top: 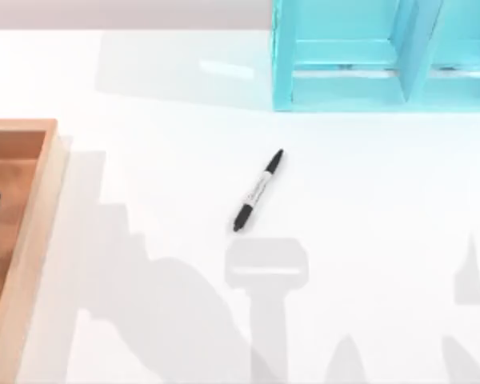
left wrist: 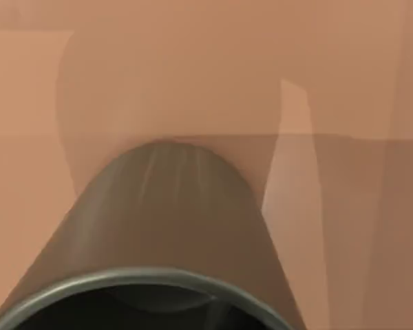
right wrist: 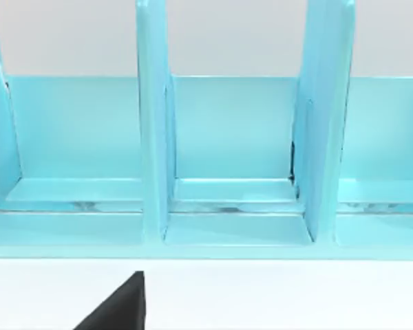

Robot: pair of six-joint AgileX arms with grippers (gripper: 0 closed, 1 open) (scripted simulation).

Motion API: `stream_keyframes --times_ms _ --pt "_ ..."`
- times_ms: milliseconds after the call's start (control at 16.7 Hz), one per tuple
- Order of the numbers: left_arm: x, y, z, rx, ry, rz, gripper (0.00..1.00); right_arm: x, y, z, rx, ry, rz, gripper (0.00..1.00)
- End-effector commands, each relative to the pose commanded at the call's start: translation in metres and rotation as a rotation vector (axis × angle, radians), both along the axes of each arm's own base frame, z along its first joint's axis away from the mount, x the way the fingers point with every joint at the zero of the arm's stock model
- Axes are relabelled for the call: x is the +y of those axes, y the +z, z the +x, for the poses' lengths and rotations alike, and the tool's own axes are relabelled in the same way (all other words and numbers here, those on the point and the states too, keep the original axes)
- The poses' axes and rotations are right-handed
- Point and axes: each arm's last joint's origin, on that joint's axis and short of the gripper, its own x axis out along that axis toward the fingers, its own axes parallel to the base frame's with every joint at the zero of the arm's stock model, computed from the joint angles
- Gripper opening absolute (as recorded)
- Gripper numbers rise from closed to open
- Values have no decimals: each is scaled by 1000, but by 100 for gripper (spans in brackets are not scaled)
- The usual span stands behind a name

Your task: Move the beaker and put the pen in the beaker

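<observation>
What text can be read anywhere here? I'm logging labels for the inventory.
Pen: a line of small print runs along the pale barrel, too small to read.
Beaker: no markings on the side shown.
Wooden tray: no text.
Blue rack: no text.
So nothing legible can be quoted.

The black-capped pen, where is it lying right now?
In the top view the slim black-and-white pen lies alone mid-table, diagonal, between the wooden tray at left and the turquoise rack behind.
</observation>
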Motion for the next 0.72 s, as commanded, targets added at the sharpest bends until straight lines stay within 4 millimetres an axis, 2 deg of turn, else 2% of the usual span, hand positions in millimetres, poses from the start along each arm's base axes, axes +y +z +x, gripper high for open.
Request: stream_keyframes --times_ms 240,720 --pt "0 0 0 0 0 0 2 0 0 0 0 0 0 100" --pt "0 0 0 0 0 0 0 0 0 0 0 0 0 100"
